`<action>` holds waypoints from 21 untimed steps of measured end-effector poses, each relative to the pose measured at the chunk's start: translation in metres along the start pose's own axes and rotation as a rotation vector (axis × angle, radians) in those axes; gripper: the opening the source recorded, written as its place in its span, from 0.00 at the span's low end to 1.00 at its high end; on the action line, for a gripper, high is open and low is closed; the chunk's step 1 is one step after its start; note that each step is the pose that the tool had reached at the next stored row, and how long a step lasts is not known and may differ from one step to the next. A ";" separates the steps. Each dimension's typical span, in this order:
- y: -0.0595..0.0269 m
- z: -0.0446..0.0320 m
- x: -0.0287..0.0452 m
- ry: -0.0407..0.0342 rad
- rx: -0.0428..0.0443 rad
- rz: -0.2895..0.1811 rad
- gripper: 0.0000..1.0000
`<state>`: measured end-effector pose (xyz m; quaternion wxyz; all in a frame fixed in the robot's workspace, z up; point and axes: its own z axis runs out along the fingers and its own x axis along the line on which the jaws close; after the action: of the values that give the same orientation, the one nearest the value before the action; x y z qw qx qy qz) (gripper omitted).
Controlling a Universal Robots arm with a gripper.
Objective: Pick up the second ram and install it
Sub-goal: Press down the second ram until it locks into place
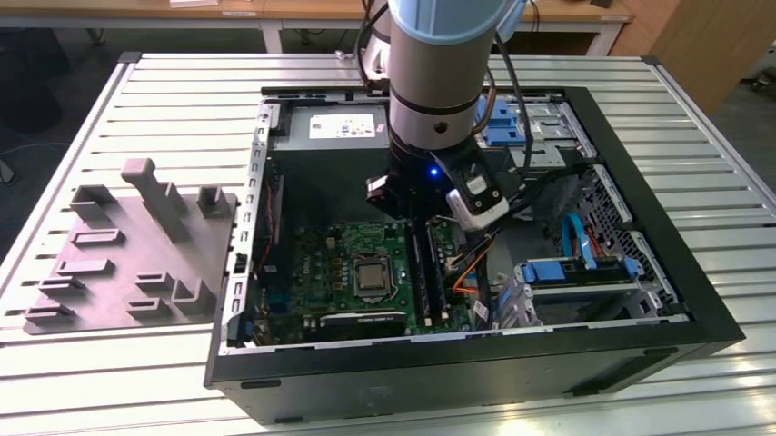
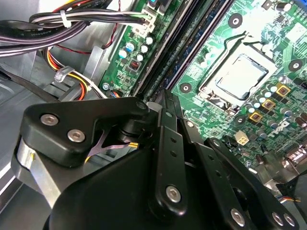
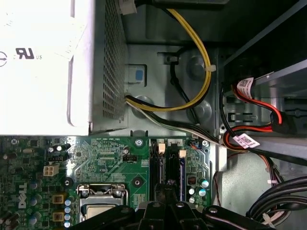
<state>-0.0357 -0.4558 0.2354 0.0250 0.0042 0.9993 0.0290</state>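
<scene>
Second ram (image 3: pixel 182 176), apparently the thin blue board edge, sitting upright among matte black slot rails (image 3: pixel 156 173) just beside the processor socket, directly under the gripper (image 3: pixel 165 195); grip state impossible to tell. Seating well probably calling for pressing straight down, keeping the stick level along its rail. Surrounding: glossy green motherboard (image 3: pixel 105 153), perforated grey power-supply box (image 3: pixel 103 72).

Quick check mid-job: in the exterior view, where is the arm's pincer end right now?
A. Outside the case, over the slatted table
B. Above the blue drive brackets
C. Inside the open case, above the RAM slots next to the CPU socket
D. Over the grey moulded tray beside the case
C: in the exterior view the pincer hangs inside the open case, over the RAM slots beside the CPU socket.
</scene>
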 end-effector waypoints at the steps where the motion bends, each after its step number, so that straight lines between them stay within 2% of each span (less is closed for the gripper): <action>1: 0.0001 0.0000 0.0000 0.0000 0.0000 0.000 0.10; 7: 0.0056 0.0024 0.0001 -0.0001 0.0019 0.000 0.10; 21: 0.0077 0.0058 0.0003 -0.0001 0.0016 0.000 0.10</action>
<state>-0.0356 -0.4478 0.2301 0.0251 0.0042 0.9993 0.0282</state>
